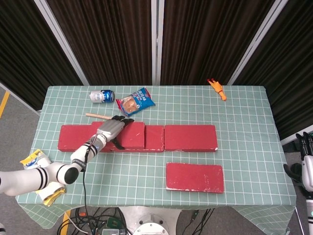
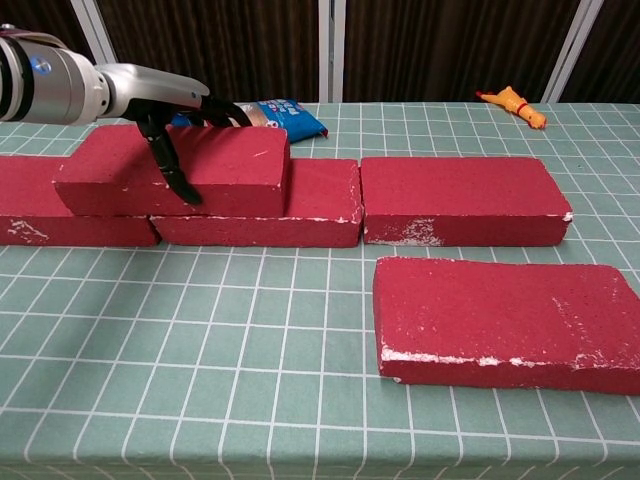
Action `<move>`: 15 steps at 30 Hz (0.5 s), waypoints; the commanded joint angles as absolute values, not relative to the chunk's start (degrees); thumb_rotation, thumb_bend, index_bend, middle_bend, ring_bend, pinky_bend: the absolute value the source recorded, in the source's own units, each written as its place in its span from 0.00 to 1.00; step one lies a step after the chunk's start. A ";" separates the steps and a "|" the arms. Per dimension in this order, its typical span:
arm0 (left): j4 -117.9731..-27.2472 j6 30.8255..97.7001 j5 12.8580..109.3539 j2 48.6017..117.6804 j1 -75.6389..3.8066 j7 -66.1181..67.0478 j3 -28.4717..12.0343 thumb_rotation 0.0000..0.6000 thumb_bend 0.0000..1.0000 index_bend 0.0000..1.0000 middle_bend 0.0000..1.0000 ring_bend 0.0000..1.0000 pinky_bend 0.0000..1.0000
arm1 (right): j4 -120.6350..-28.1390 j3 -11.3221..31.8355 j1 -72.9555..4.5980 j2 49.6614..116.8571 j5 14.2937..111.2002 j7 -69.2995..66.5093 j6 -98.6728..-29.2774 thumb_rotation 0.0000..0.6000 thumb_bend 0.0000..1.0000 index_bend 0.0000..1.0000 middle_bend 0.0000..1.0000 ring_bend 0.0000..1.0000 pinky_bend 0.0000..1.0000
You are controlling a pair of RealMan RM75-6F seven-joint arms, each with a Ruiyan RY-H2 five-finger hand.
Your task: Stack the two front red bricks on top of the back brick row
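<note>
Three red bricks form the back row (image 1: pixel 190 137) (image 2: pixel 462 198) across the table's middle. A further red brick (image 1: pixel 131 135) (image 2: pixel 215 165) lies on top of the row's left part, straddling the left and middle bricks. My left hand (image 1: pixel 113 129) (image 2: pixel 172 118) grips this upper brick, thumb down its front face and fingers over its back edge. Another red brick (image 1: pixel 194 176) (image 2: pixel 505 318) lies flat alone at the front right. My right hand (image 1: pixel 306 149) hangs off the table's right edge, fingers apart and holding nothing; only the head view shows it.
Behind the row lie a soda can (image 1: pixel 102 96), a snack bag (image 1: pixel 135 102) (image 2: pixel 288 113) and a wooden stick (image 1: pixel 98 116). An orange toy (image 1: pixel 216 89) (image 2: pixel 512 104) sits at the back right. A yellow packet (image 1: pixel 34 160) hangs off the front left corner.
</note>
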State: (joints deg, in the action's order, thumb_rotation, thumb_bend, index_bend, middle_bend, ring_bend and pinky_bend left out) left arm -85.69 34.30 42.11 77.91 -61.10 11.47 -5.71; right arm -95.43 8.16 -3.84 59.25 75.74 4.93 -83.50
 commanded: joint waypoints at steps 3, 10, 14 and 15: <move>-85.68 34.55 42.16 78.00 -61.08 11.19 -5.53 1.00 0.08 0.10 0.25 0.00 0.00 | -95.61 8.16 -3.94 59.25 75.54 5.22 -83.30 1.00 0.18 0.00 0.00 0.00 0.00; -85.51 34.55 42.38 78.09 -61.01 10.50 -5.41 1.00 0.08 0.10 0.25 0.00 0.00 | -95.72 8.04 -4.07 59.33 75.40 5.53 -82.97 1.00 0.18 0.00 0.00 0.00 0.00; -85.26 34.41 42.61 78.12 -61.08 10.39 -5.19 1.00 0.08 0.10 0.25 0.00 0.00 | -94.97 8.15 -4.15 59.57 76.23 4.77 -83.49 1.00 0.18 0.00 0.00 0.00 0.00; -85.20 34.35 42.64 78.14 -61.10 10.33 -5.18 1.00 0.08 0.10 0.25 0.00 0.00 | -94.71 8.19 -4.12 59.69 76.36 4.57 -83.70 1.00 0.18 0.00 0.00 0.00 0.00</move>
